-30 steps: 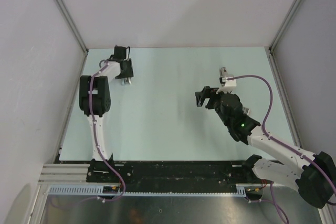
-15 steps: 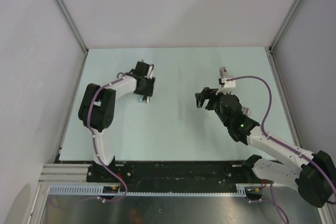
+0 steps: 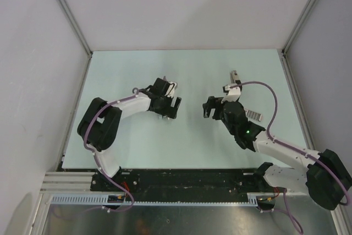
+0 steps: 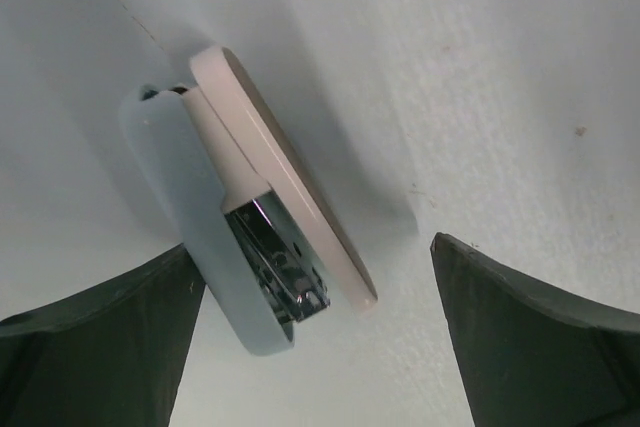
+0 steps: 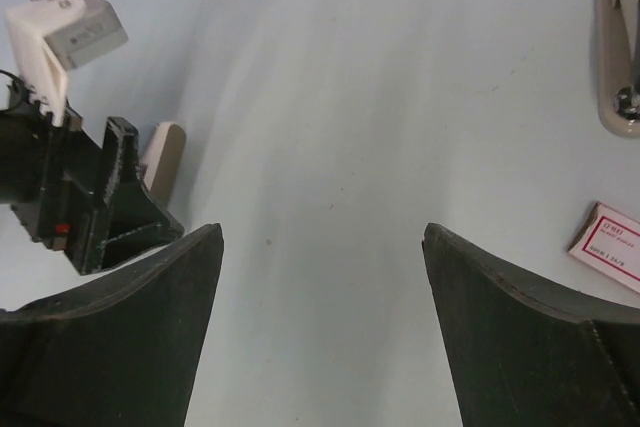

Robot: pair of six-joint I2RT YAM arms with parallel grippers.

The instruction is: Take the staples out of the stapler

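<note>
**Stapler (image 4: 250, 209) at the left gripper (image 4: 315, 247).** The stapler lies on its side on the table (image 3: 192, 147), between the gripper's fingers. It sits close against the finger at the left of the wrist view, and whether they touch cannot be judged. The left gripper's fingers stand spread wide and pinch nothing. The right gripper (image 5: 322, 237) faces it from well apart, likewise spread and empty.

**Step in hand, as judged:** letting go of the stapler, just set down mid-table, so that the other arm can take it. The left fingers should stay open and draw away from the stapler, leaving the metal mouth free. That gives the right fingertips room to reach it.

**Materials:** a rounded, pale blue-grey cover and a slim, gently curved beige base plate, with a bright steel channel between them. The plastic looks smooth and glossy, so a shallow pinch may slip or roll the stapler.

**Surroundings:** beyond the right gripper's right finger lie a small box (image 5: 610, 247) of white printed card and a beige tool (image 5: 622, 47) with a metal tip, cut by the frame.
</note>
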